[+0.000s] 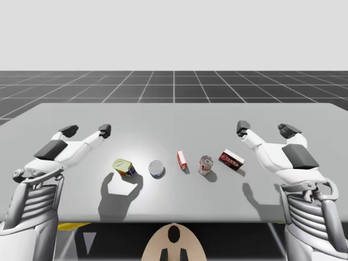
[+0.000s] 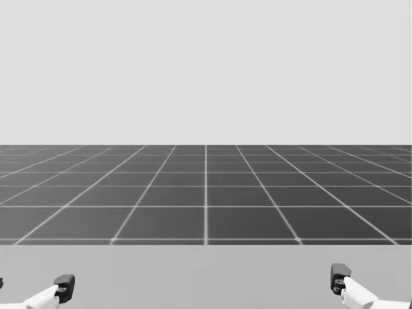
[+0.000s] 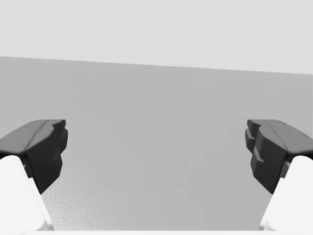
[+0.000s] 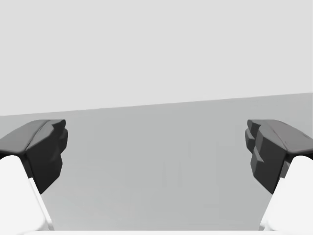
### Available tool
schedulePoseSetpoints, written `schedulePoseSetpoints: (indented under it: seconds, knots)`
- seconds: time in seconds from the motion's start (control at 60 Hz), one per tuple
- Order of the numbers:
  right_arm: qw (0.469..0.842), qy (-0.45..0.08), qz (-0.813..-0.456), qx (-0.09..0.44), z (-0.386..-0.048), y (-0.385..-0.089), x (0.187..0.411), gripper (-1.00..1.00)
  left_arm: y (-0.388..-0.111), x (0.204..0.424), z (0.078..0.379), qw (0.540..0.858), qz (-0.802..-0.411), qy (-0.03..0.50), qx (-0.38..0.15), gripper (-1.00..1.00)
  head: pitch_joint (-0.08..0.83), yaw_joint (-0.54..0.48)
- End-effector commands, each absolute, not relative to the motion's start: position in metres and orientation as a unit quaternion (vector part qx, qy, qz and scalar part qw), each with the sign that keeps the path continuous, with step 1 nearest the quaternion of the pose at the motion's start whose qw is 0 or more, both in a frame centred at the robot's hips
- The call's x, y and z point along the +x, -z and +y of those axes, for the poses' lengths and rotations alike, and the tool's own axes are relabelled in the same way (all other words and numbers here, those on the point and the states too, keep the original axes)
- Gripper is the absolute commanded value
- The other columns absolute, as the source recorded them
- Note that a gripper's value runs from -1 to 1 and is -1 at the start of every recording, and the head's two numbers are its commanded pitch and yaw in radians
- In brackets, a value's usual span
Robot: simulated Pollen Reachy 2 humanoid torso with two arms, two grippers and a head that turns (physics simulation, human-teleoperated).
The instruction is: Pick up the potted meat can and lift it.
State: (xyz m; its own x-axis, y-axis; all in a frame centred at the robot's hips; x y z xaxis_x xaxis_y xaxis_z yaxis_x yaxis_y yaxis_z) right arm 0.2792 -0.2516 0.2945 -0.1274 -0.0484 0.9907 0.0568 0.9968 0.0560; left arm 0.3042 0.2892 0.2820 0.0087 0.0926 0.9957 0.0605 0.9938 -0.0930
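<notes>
The potted meat can (image 1: 124,167), apparently the yellow-topped blue one, stands at the left end of a row on the grey surface (image 1: 174,125), just left of a low blue round can (image 1: 156,169). The left gripper (image 1: 87,130) hangs above the surface nearby, fingers apart and empty, as is the right gripper (image 1: 266,129). The left gripper would do best to centre over the can, straddle it squarely and then close.

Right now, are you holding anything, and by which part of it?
Nothing: both my left hand and my right hand are open and empty.
</notes>
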Motion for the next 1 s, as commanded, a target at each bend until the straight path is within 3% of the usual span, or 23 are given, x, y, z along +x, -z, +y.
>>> schedulePoseSetpoints:
  seconds: [0.017,0.15,0.217,0.65,1.0]
  knots:
    - [0.661,0.048,-0.749,0.004,-0.2513,-0.2927,0.2782,-1.0,-0.2821,0.3044,0.2893,0.708,-0.704,-0.01,-0.054,-1.0,0.013,0.0]
    - [0.665,0.058,-0.745,-0.005,-0.2519,-0.2941,0.2811,-1.0,-0.282,0.3045,0.2895,0.708,-0.704,-0.011,-0.053,-1.0,0.094,0.0]
    - [0.667,0.061,-0.743,-0.004,-0.2533,-0.2936,0.2818,-1.0,-0.2817,0.3044,0.2893,0.708,-0.704,-0.011,-0.052,-1.0,0.191,0.0]
    - [0.667,0.055,-0.743,-0.008,-0.2541,-0.2939,0.2823,-1.0,-0.281,0.306,0.2891,0.709,-0.704,-0.007,-0.044,-1.0,0.547,0.05]
    - [0.669,0.048,-0.741,-0.01,-0.2535,-0.2928,0.2822,-1.0,-0.2799,0.3066,0.288,0.71,-0.703,-0.004,-0.04,-1.0,0.675,0.26]
